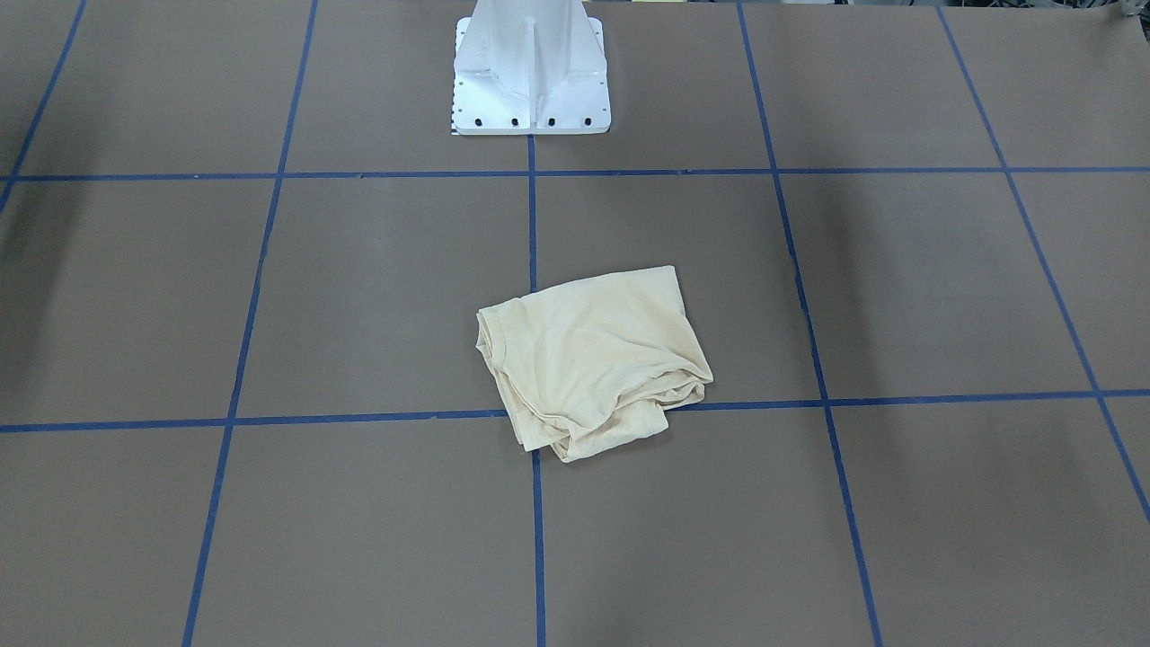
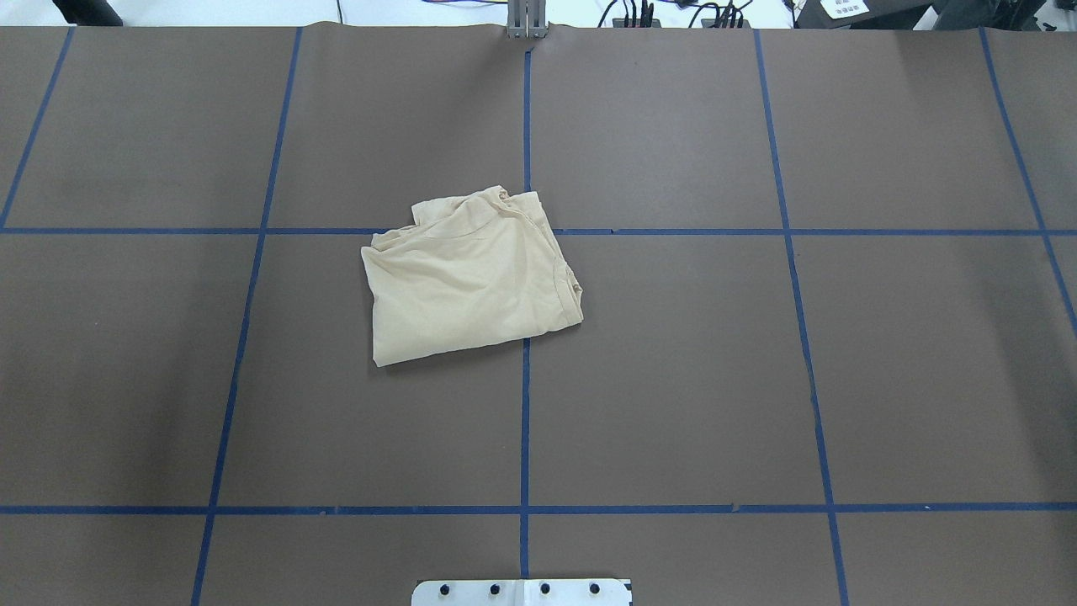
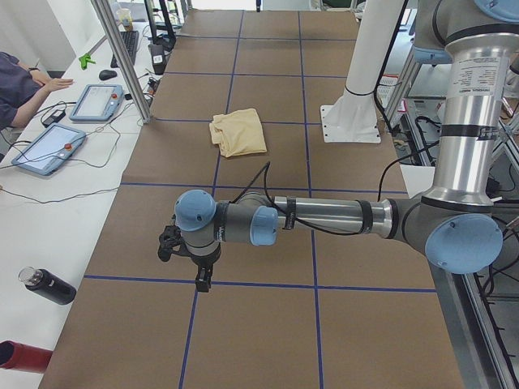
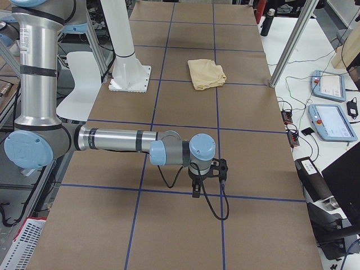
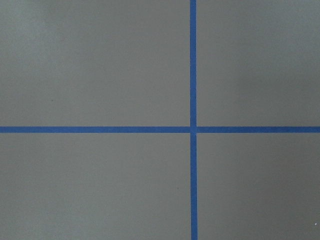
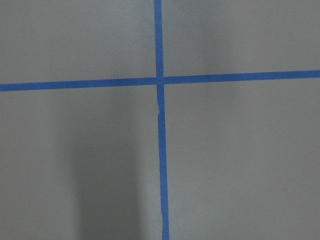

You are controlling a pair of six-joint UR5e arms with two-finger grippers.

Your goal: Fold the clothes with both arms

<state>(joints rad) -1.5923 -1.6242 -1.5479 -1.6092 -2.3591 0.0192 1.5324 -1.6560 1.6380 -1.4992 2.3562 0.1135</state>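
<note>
T-shirt (image 2: 471,278), pale cream-yellow, lies folded into a compact, rumpled, roughly square bundle on the brown surface (image 2: 757,379), out in front of the white pedestal base (image 1: 530,99) and well apart from it; most of the bundle sits on the robot's left of the blue tape line (image 2: 525,421) that runs straight out from the base, with one edge lapping over that line; its corner farthest from the base covers the spot where a cross line of tape meets it; a ribbed collar edge shows on the side toward the robot's right, loose layers bunch along the far edge, and no print is visible; nothing touches the shirt.

Left arm (image 3: 324,217) stretches low and level over the surface far to the left of the pedestal base, well apart from the shirt; the left arm's fingers (image 3: 202,277) point down just above a tape line, and I cannot tell how wide they stand; right arm (image 4: 112,139) reaches out the same way far to the right of the base, and the right arm's fingers (image 4: 196,189) hang over a tape line too, their spread impossible to tell; each wrist view shows only brown surface and a tape crossing.

Beyond the surface's edge opposite the base sit two teach pendants (image 3: 50,146), with a person's hand (image 3: 50,83) beside them, and a black bottle (image 3: 49,285).
</note>
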